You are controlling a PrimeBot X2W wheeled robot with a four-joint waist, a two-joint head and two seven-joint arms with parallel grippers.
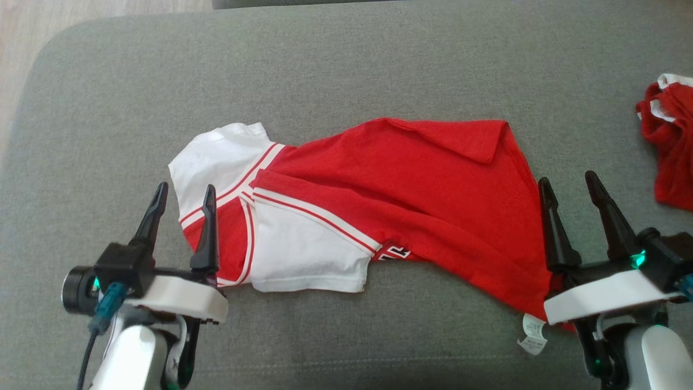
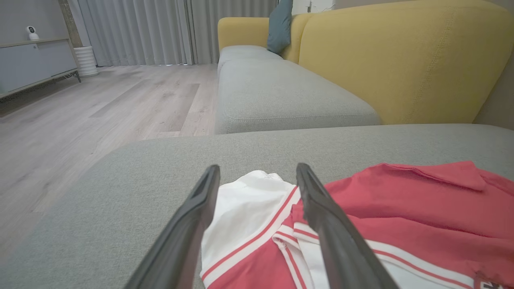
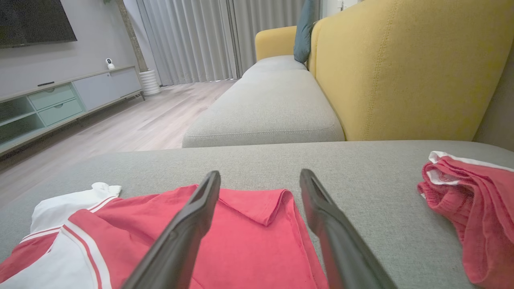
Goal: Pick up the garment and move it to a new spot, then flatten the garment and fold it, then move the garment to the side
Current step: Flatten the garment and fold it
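Note:
The garment [image 1: 379,184] is a red T-shirt with white sleeves and red-white trim, lying crumpled across the grey cushion [image 1: 346,70], collar end to the left and hem to the right with a corner folded over. A white care label [image 1: 533,333] sticks out at its lower right. My left gripper [image 1: 184,194] is open above the shirt's left sleeve and collar; in the left wrist view the garment [image 2: 361,224] lies between and right of its fingers [image 2: 188,224]. My right gripper [image 1: 568,181] is open above the hem edge, the garment [image 3: 249,241] beneath it.
A second red and white cloth [image 1: 668,146] lies bunched at the cushion's right edge, and shows as a cloth [image 3: 466,196] in the right wrist view. Wooden floor [image 2: 100,104] lies beyond the cushion's left side. A yellow sofa back [image 3: 401,68] rises behind.

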